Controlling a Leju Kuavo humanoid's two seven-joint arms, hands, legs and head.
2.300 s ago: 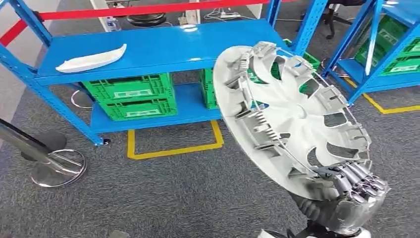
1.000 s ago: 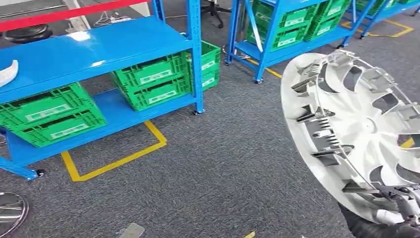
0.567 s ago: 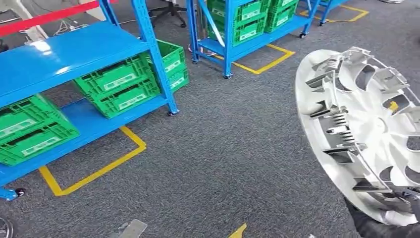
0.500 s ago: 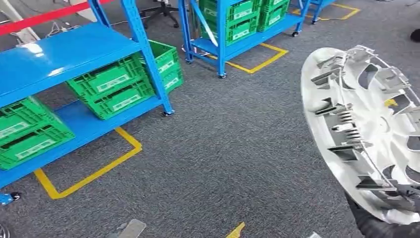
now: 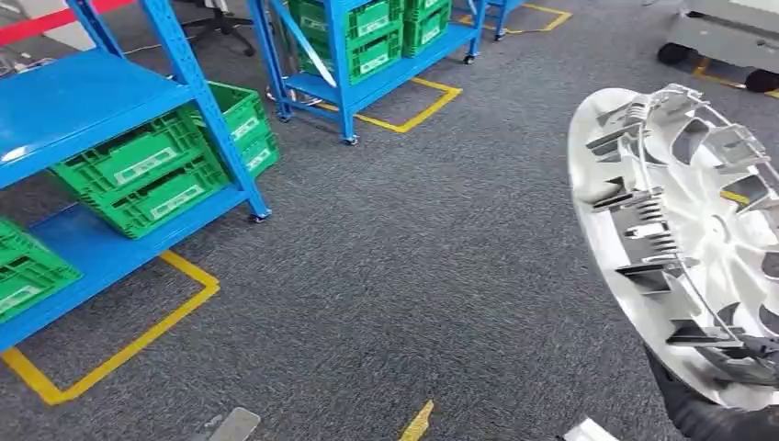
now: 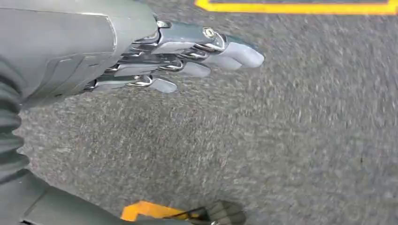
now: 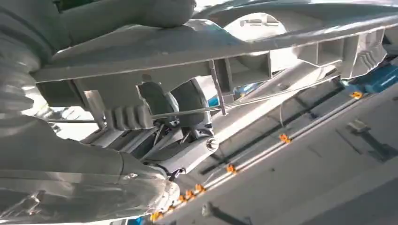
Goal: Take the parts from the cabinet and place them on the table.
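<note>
Silver plastic is filling the right side of the head view: the wheel cover [image 5: 684, 230] is standing on edge, ribbed back face toward the robot, with the right hand [image 5: 726, 418] gripping its lower rim at the near right corner. Holding it upright probably keeps the wide disc from knocking the racks. Blue shelving [image 5: 83, 101] with green crates [image 5: 147, 175] is sitting to the far left, on grey carpet [image 5: 404, 276] marked with yellow tape.

From the left wrist, the left hand [image 6: 155, 56] is hanging over the carpet, fingers stretched out, slightly apart and holding nothing.

From the right wrist, the right hand's fingers [image 7: 180, 117] are curling under the cover's rim among the clips, thumb pressing the other face. No table is appearing, so I judge the carry is under way.
</note>
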